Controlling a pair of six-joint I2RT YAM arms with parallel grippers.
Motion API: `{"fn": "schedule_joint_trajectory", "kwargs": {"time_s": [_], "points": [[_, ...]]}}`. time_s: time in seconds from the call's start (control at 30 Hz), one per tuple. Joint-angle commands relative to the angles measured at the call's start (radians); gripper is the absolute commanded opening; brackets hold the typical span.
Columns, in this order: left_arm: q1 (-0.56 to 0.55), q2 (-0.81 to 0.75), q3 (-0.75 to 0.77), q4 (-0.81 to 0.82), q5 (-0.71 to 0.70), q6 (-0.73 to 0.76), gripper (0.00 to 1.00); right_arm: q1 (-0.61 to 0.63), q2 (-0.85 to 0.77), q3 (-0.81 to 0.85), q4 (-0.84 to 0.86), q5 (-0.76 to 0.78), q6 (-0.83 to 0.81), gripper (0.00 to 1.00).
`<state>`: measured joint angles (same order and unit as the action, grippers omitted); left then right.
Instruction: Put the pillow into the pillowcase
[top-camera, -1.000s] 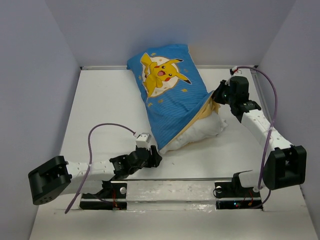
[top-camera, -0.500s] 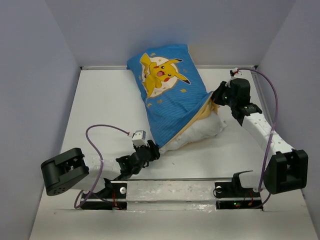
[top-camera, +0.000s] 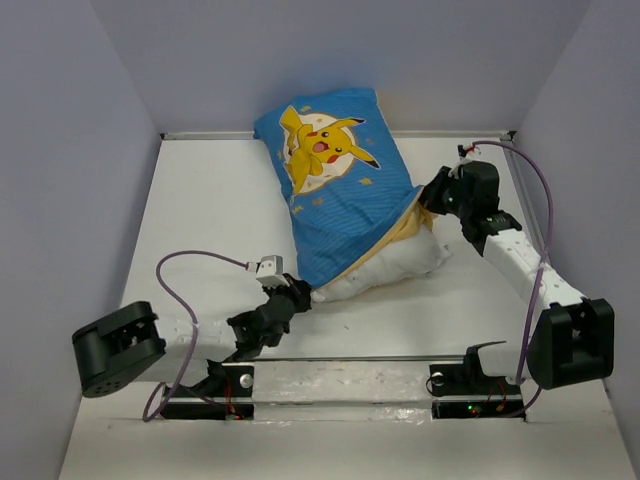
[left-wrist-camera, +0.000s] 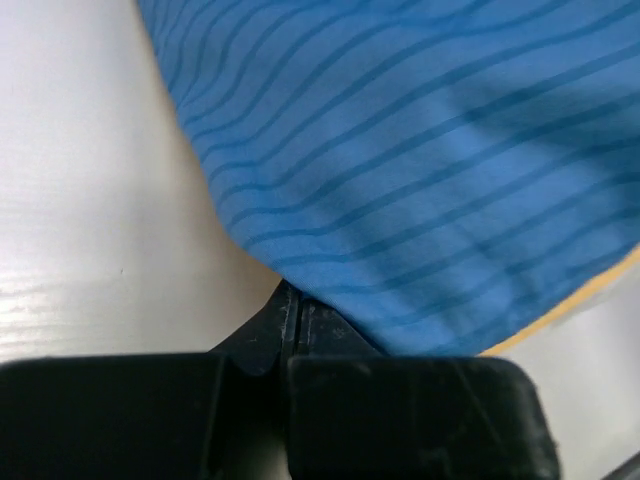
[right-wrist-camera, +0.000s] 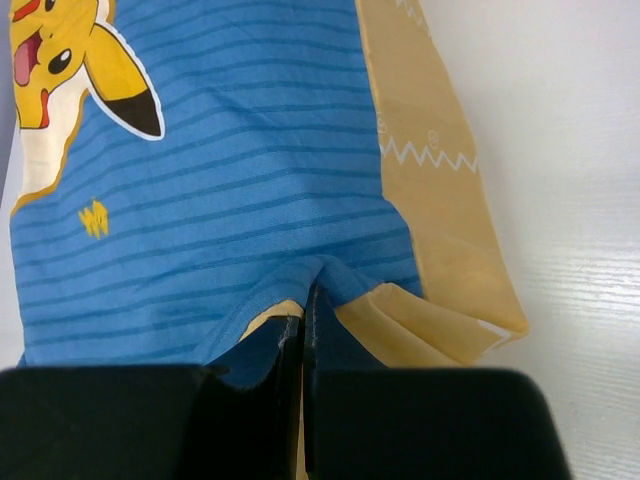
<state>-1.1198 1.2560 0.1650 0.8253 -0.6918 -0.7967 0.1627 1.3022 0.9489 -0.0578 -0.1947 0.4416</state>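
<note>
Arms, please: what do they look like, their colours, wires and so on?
The left arm and right arm match: white segments joined by chunky black joints. A thin purple cable loops loosely along each towards the wrist. The left wrist carries a small pale camera box. Each arm ends in flat, matte black fingers, slightly scuffed.

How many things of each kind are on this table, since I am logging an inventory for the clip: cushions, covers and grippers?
Cushions: 1, the pillow
Covers: 1, the pillowcase
Grippers: 2, the left gripper and the right gripper, each shut on the pillowcase
Total: 4
</note>
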Motion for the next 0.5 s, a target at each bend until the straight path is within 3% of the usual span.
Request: {"fn": "schedule_joint_trajectory", "kwargs": {"time_s": [0.0,0.07,0.2,0.3,0.43,0.47], "points": [[-0.006,-0.347,0.008,-0.104,-0.126,0.099,0.0,-0.008,-0.061,-0.009,0.079,-0.037,0.003,0.0],[-0.008,-0.552,0.06,-0.237,-0.137,0.146,0.0,-0.008,-0.116,-0.009,0.078,-0.063,0.005,0.0],[-0.008,-0.76,0.261,-0.379,-0.15,0.342,0.0,-0.008,-0.211,0.043,0.007,-0.118,0.002,0.0],[-0.009,-0.735,0.492,-0.402,-0.121,0.529,0.0,0.003,-0.328,0.135,-0.066,-0.118,-0.001,0.0],[-0.008,-0.601,0.822,-0.387,-0.031,0.736,0.0,0.003,-0.4,0.367,-0.122,-0.132,-0.003,0.0],[-0.008,-0.571,0.963,-0.381,-0.009,0.79,0.0,0.003,-0.4,0.489,-0.132,-0.123,-0.004,0.0]]}}
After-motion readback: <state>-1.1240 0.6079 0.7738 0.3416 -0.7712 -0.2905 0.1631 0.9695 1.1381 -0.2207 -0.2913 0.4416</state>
